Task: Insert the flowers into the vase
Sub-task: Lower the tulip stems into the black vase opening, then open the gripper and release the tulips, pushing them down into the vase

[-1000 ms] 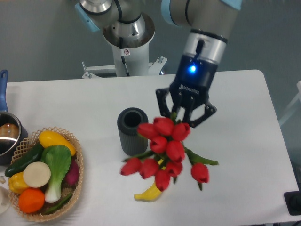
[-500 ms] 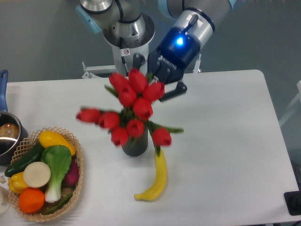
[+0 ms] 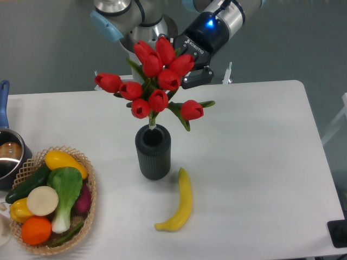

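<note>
The flowers [image 3: 154, 76], red tulips with closed buds and green leaves, stand nearly upright in the air over the vase [image 3: 153, 154]. The thin stem ends hang just over the vase's round mouth; whether they dip inside I cannot tell. The vase is a dark ribbed cylinder, upright on the white table. My gripper [image 3: 184, 66] comes in from the upper right behind the buds and is shut on the flowers. One black finger [image 3: 197, 78] shows to the right of the bunch; the other is hidden by the buds.
A yellow banana [image 3: 179, 203] lies on the table just right of and in front of the vase. A wicker basket [image 3: 89, 187] of toy fruit and vegetables sits at front left. A steel pot [image 3: 8, 157] with a blue handle is at the left edge.
The bunch was swung from low at the vase's right up and left over the vase. It now stands higher and more upright, stems pointing down at the mouth. The banana is uncovered.
</note>
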Controlling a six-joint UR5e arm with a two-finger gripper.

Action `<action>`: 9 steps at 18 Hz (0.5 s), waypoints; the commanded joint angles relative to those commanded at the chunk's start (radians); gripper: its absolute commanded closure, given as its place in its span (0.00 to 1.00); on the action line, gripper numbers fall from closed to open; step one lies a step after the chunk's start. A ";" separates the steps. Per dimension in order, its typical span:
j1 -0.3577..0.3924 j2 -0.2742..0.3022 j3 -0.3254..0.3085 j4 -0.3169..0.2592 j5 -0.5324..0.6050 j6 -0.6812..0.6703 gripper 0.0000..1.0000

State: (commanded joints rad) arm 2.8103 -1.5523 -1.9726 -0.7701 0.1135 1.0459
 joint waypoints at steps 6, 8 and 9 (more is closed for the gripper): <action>-0.014 -0.020 -0.034 0.000 0.000 0.055 0.95; -0.014 -0.015 -0.054 0.000 0.000 0.086 0.95; -0.014 -0.014 -0.061 -0.002 0.002 0.095 0.94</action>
State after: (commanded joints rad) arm 2.7964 -1.5662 -2.0340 -0.7716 0.1150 1.1412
